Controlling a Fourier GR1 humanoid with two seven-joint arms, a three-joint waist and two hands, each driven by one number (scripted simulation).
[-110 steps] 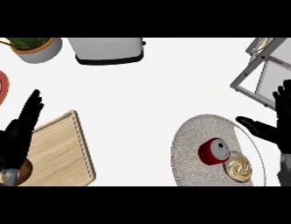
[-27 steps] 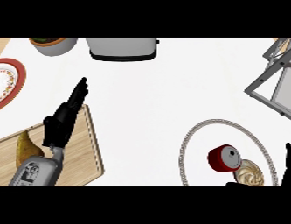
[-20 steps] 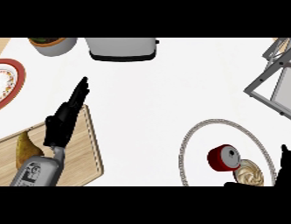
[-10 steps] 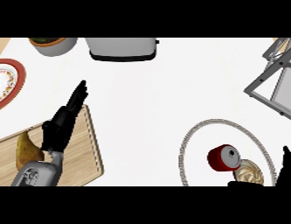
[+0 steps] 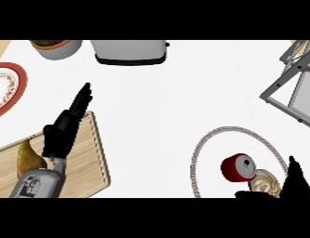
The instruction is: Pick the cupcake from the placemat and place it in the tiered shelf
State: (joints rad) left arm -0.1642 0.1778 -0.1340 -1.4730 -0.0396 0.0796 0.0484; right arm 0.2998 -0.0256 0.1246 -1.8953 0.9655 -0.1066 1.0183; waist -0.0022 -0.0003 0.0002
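The cupcake (image 5: 264,182) is seen on the round placemat (image 5: 209,153), near its lower right part, just beside a red can (image 5: 238,167) that stands on the same mat. It is not yet lifted. The right hand (image 5: 296,182) is found at the lower right edge of the view and is partly cut off there. Its fingers are held straight on the right of the cupcake, and its thumb is set just below and to the left, so the cupcake lies in the gap between them. The hand is held wide and nothing is gripped by it; whether the cupcake is touched cannot be told.

The tiered shelf (image 5: 301,88) is placed at the upper right of the desk (image 5: 171,102), well apart from the placemat, and nothing can be made out on the part of it that shows.

The left hand (image 5: 64,132) is laid flat with straight fingers over the edge of a cutting board (image 5: 82,160) at the left, and nothing is held in it.

The task is judged to be at the reach. The grasp, the lift, the carry to the shelf and the release are all left to be done.
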